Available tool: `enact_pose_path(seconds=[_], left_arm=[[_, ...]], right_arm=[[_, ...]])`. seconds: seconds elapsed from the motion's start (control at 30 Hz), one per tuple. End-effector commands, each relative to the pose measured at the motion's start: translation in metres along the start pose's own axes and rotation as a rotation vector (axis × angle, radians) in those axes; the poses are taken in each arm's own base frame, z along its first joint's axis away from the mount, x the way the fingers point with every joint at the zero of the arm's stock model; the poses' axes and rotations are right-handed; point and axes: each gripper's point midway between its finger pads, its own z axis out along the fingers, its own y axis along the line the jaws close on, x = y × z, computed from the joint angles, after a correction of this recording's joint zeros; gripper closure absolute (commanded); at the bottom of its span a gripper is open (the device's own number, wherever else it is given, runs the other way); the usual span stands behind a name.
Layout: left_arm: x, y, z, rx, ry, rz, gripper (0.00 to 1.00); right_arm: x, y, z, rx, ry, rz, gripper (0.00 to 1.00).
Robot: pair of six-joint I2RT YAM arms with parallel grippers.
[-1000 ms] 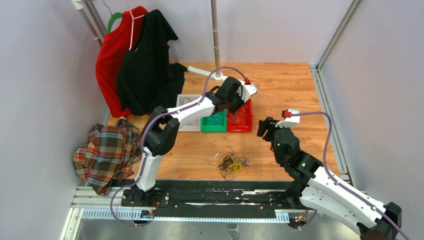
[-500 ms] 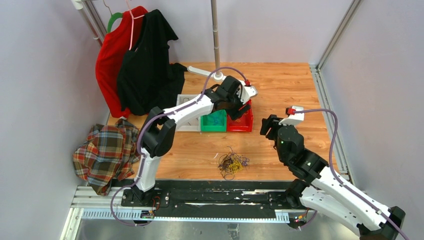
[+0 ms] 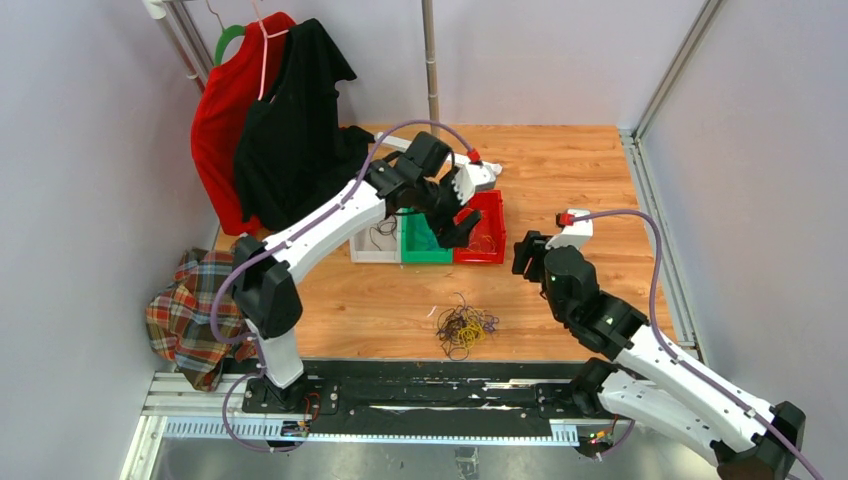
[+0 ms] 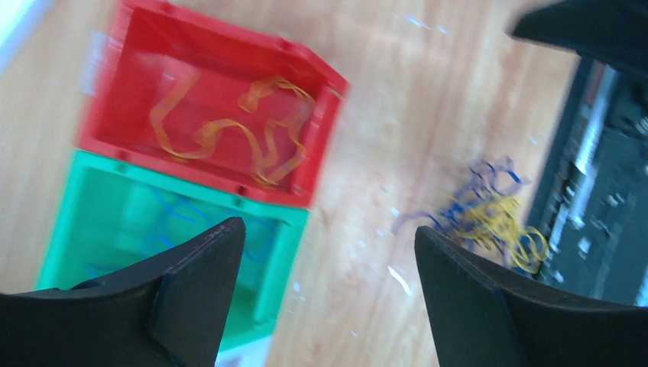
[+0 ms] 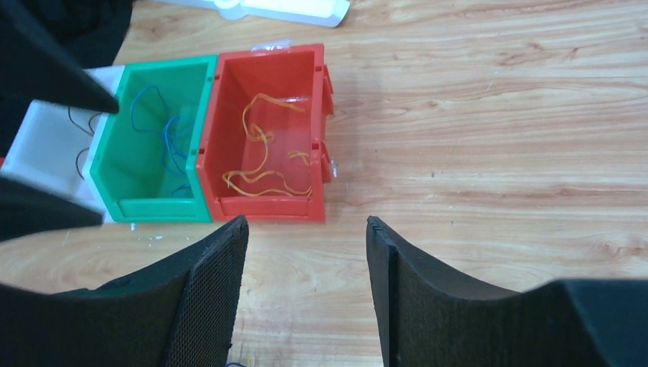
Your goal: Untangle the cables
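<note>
I see the tangled cables (image 3: 463, 328) lying on the surface (image 3: 580, 160), nearest the arm bases. Beyond them, the right end effector (image 5: 306, 220) hovers spread and empty. Farther out, the left end effector (image 4: 328, 226) hangs spread and empty over the red bin (image 5: 264, 208), which holds yellow-orange cables (image 5: 260, 164), and the green bin (image 5: 153, 206), which holds blue cables (image 5: 164, 126).

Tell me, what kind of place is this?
Probably a robot test cell: a left arm and right arm bolted by a wooden table, plain walls around it, and staged props like sorting bins and hung clothes.
</note>
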Motion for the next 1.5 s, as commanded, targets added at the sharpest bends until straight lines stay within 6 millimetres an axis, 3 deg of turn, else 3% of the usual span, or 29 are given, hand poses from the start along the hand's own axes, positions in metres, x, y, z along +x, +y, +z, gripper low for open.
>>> enact_pose_path(seconds=[0.0,0.17,0.33,0.63,0.9,1.1,1.33,1.47], left_arm=[[0.047,-0.058,-0.013,0.230,0.092,-0.068,0.17],[0.084,-0.100,-0.013,0.374,0.144,-0.115,0.25],[0.093,-0.135,-0.007,0.478,0.162,-0.058,0.24],[0.079,-0.148,0.035,0.533,0.098,-0.070,0.26],[0.086,-0.147,0.064,0.515,0.070,-0.004,0.36],[0.089,-0.149,0.065,0.529,0.055,0.018,0.57],[0.101,-0.147,0.069,0.517,0.056,0.069,0.73],[0.087,-0.143,0.065,0.493,0.002,0.110,0.98]], right_arm=[[-0.001,0.005,0.001,-0.017,0.025,0.024,0.42],[0.014,0.003,0.004,-0.013,0.062,0.018,0.43],[0.027,-0.003,0.005,0.004,0.089,0.009,0.44],[0.035,-0.010,0.000,0.010,0.099,0.025,0.46],[0.035,-0.017,-0.006,0.012,0.094,0.039,0.52],[0.037,-0.016,-0.005,0.006,0.103,0.038,0.57],[0.037,-0.013,-0.006,-0.012,0.106,0.041,0.62],[0.039,-0.010,-0.006,-0.031,0.113,0.039,0.64]])
